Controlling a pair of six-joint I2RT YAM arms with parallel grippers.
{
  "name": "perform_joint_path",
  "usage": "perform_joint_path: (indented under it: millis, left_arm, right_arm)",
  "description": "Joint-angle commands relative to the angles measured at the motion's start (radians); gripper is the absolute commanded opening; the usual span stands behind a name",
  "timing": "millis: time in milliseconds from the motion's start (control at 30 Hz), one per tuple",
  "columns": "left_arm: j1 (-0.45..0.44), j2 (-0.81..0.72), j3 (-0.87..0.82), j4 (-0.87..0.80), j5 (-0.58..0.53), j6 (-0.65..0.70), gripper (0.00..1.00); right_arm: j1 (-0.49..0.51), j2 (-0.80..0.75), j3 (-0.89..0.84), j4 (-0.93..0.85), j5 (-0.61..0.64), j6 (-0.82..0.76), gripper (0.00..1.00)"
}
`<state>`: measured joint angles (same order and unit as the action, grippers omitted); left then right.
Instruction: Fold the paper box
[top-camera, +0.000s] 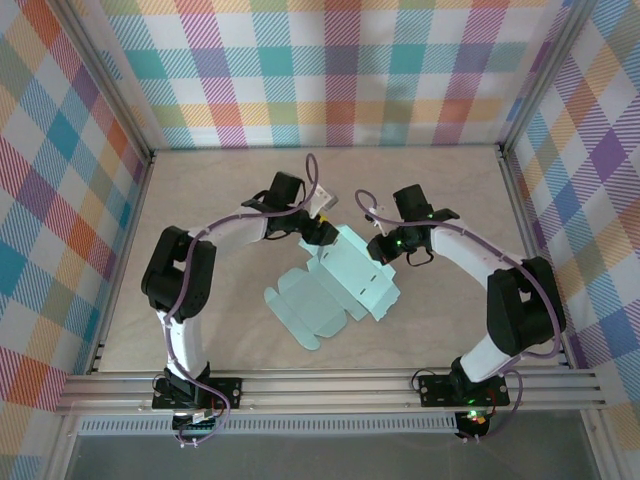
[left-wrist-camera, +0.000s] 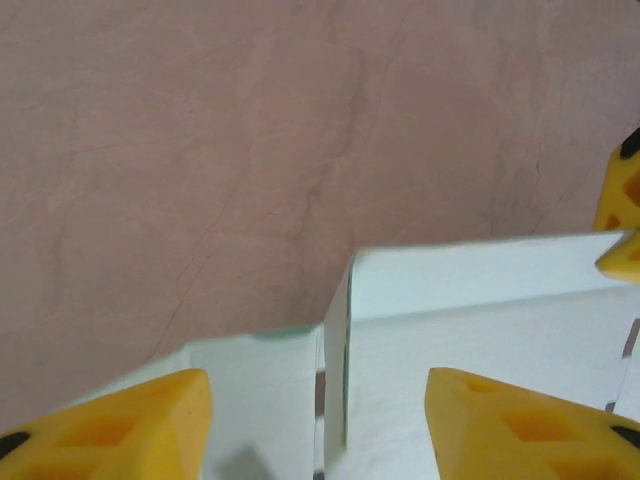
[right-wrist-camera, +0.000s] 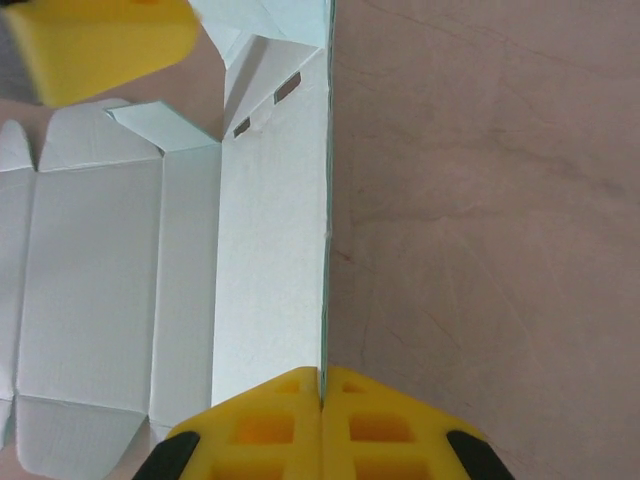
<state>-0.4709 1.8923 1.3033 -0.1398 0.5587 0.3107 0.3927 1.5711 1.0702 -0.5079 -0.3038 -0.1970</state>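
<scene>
Mint card paper box (top-camera: 335, 285) lies midway between the tabletop's side edges, one panel raised. Right jaws pinch that panel's edge; left jaws stand wide astride a flap. Fold squarely along the score

- The left tool (left-wrist-camera: 315, 392) is held open, fingers (left-wrist-camera: 130, 420) spread over the box (left-wrist-camera: 480, 330).
- One panel (left-wrist-camera: 470, 275) is raised upright above the table (left-wrist-camera: 250, 150).
- Its edge is pinched by the right tool (left-wrist-camera: 622, 232).
</scene>
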Motion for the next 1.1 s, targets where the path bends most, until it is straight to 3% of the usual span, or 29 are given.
perform_joint_path:
  millis: [0,67,233,500,633,867,1067]
  left_arm:
    - [0.027,-0.106,-0.073,0.170,-0.012,-0.111,0.72]
    - [0.042,-0.166,-0.142,0.256,-0.036,-0.181,0.80]
    - [0.101,-0.268,-0.280,0.429,-0.236,-0.368,1.00]
    - [0.219,-0.228,-0.320,0.459,-0.372,-0.537,1.00]
    - [0.247,-0.171,-0.253,0.372,-0.365,-0.540,1.00]
    - [0.263,-0.105,-0.226,0.341,-0.366,-0.541,1.00]
    - [0.265,-0.064,-0.207,0.303,-0.330,-0.530,1.00]
  right_arm:
    - [0.022,-0.057,-0.024,0.041,0.124,-0.019,0.00]
    - [0.042,-0.073,-0.038,0.061,0.172,-0.032,0.00]
    - [0.110,-0.106,-0.061,0.093,0.356,-0.079,0.00]
    - [0.280,-0.098,-0.075,0.158,0.648,-0.213,0.00]
    - [0.374,-0.092,-0.154,0.311,0.761,-0.388,0.00]
    - [0.488,-0.035,-0.212,0.564,0.958,-0.545,0.00]
    - [0.517,-0.033,-0.233,0.648,1.002,-0.610,0.00]
